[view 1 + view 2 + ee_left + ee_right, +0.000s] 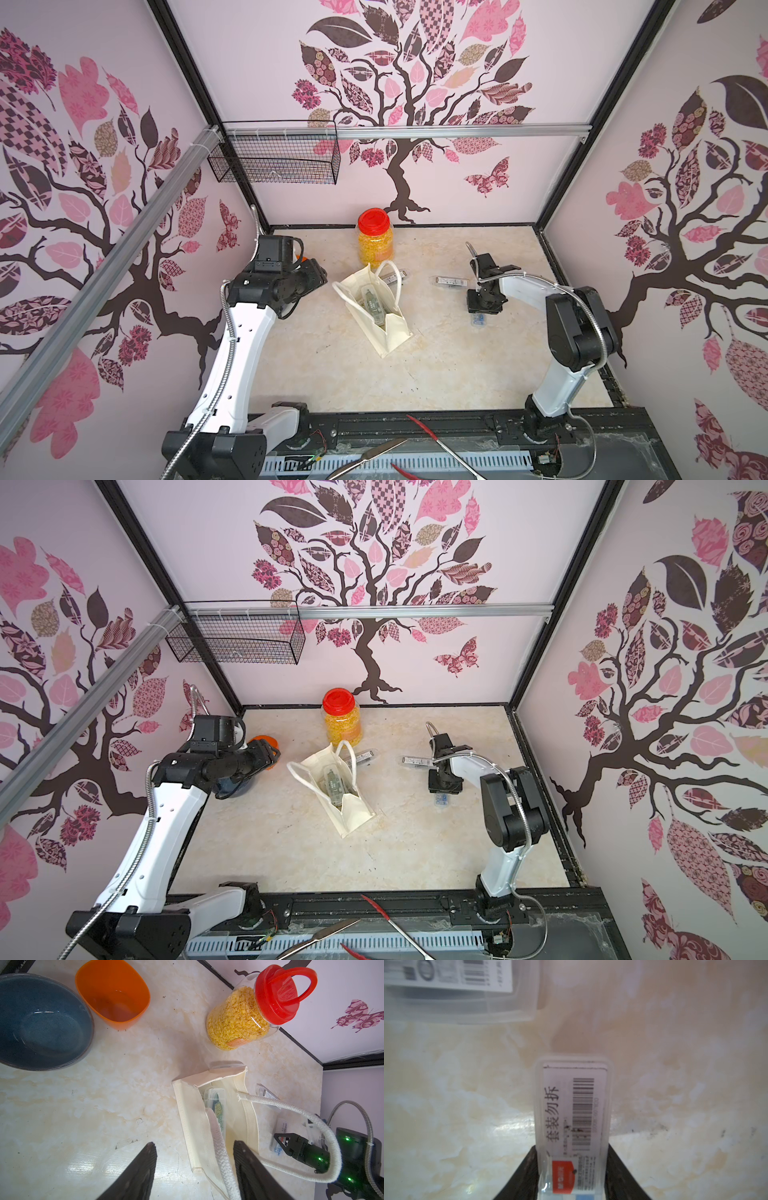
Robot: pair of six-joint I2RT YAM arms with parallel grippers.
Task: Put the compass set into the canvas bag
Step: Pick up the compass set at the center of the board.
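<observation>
Plastic case [573, 1105], bottom centre, is pinched by the right fingers [527, 1172]; the left fingers [143, 1167] gape empty. Next, I judge, it must be lifted into the mid-frame canvas bag [392, 338].

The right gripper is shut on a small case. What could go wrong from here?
1. The right gripper grips the small clear case only at one end, so it may tilt or slip when lifted.
2. The open left gripper does not hold the canvas bag, and another case already lies inside; the new one could catch the rim or a loop handle.
</observation>
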